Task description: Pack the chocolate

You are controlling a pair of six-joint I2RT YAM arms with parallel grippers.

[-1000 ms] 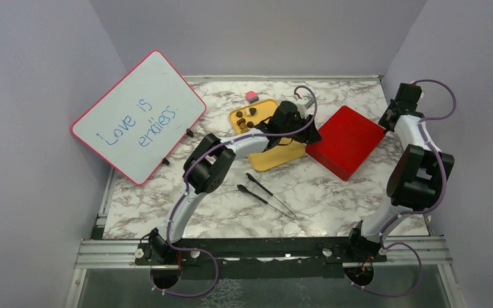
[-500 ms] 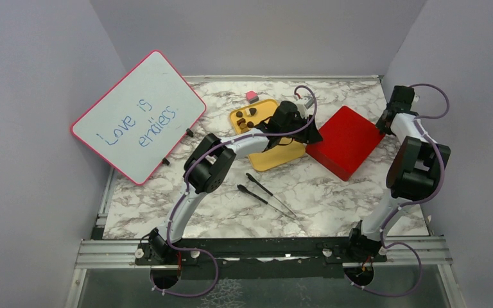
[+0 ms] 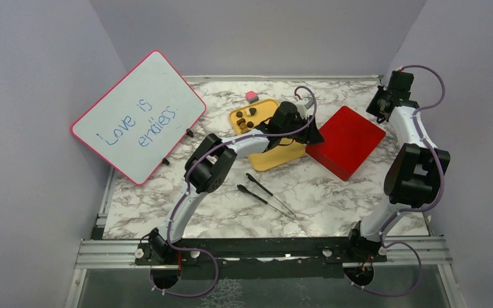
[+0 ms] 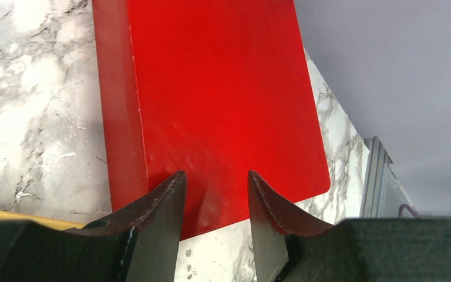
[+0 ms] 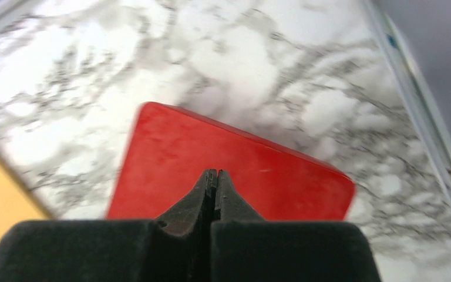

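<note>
Brown chocolate, overhead view only

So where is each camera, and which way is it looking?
Top external: above and behind the arms, looking down on the marble table; left arm and right arm show whole.
Left wrist: on the left arm, looking past its open left gripper at the red box.
Right wrist: on the right arm, looking down past its shut right gripper at that box.
Shared: all three see the red box.

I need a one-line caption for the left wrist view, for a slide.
Left gripper, jaws parted, poised at one end of the red box on the marble table.
</note>
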